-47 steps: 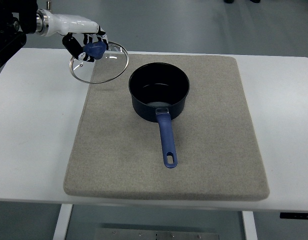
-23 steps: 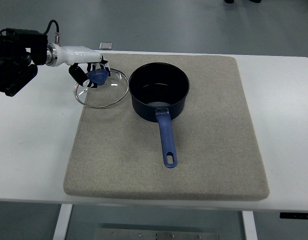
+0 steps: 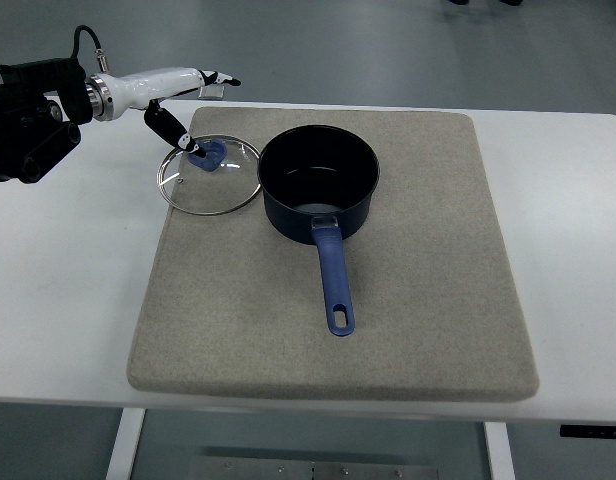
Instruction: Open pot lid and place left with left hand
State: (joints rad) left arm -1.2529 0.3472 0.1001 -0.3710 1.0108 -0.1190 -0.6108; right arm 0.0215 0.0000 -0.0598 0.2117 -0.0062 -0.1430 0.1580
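round glass lid with blue knob [image 3: 209, 175]: flat on grey felt mat [image 3: 408, 300], at 9 o'clock of dark blue saucepan [image 3: 318, 180] | left hand [image 3: 183, 105]: fingers spread, holding nothing, one fingertip by knob

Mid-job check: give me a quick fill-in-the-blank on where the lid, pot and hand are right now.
1. The glass lid lies on the grey mat, to the picture's ____ of the pot.
2. The left hand has its fingers ____ above the lid's blue knob.
3. The pot's handle is coloured ____.

Missing words: left; open; blue
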